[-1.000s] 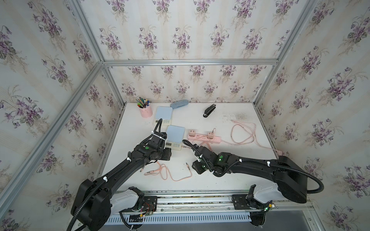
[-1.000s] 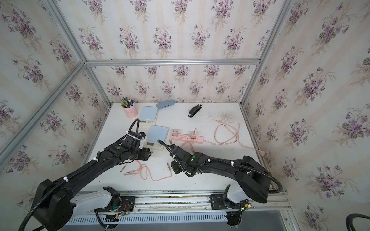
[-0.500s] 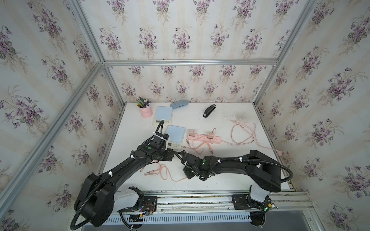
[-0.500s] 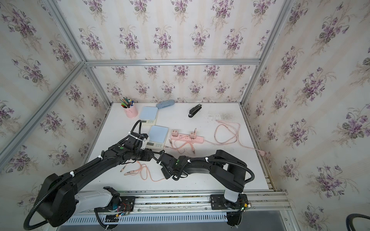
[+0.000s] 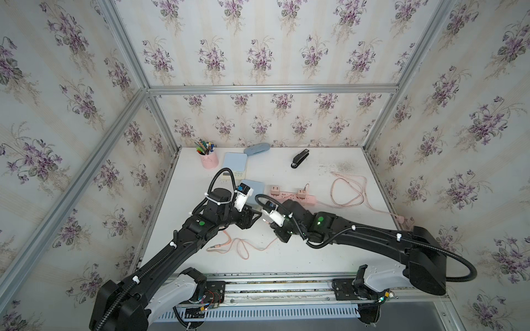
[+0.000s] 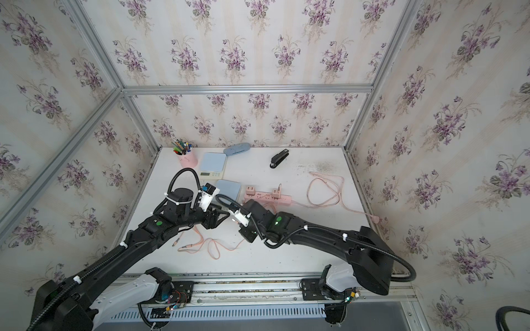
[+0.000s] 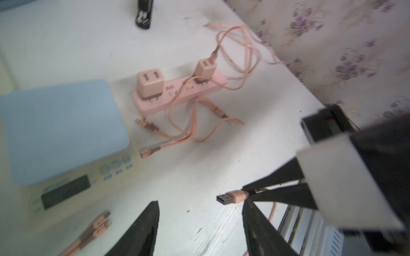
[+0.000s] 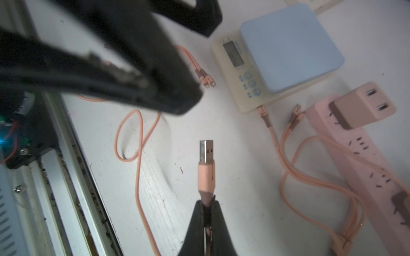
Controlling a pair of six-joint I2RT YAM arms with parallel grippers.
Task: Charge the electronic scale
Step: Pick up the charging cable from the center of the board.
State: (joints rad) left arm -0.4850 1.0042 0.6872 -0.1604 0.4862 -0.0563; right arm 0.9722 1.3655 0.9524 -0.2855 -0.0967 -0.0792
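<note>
The electronic scale [image 8: 288, 44], cream with a blue top, lies beside the pink power strip [image 8: 355, 150]; a pink cable end [image 8: 264, 110] sits at its side. My right gripper [image 8: 207, 202] is shut on a pink cable just behind its USB plug [image 8: 206, 153], held above the table. My left gripper [image 7: 199, 212] stands open close to that plug [image 7: 230, 197], nothing between its fingers. In both top views the grippers [image 5: 256, 216] [image 6: 233, 220] meet in front of the scale [image 5: 255, 189] [image 6: 229, 189].
A pink adapter [image 8: 363, 106] sits in the strip. A loose pink cable [image 5: 243, 246] loops near the front edge. A second scale [image 5: 235, 162], pen cup [image 5: 208, 160], blue case [image 5: 256, 149] and stapler [image 5: 299, 159] stand at the back; coiled cable [image 5: 347, 189] lies right.
My right gripper has shut on the cable behind the USB plug and raised it toward the left gripper. The left jaws have widened slightly.
</note>
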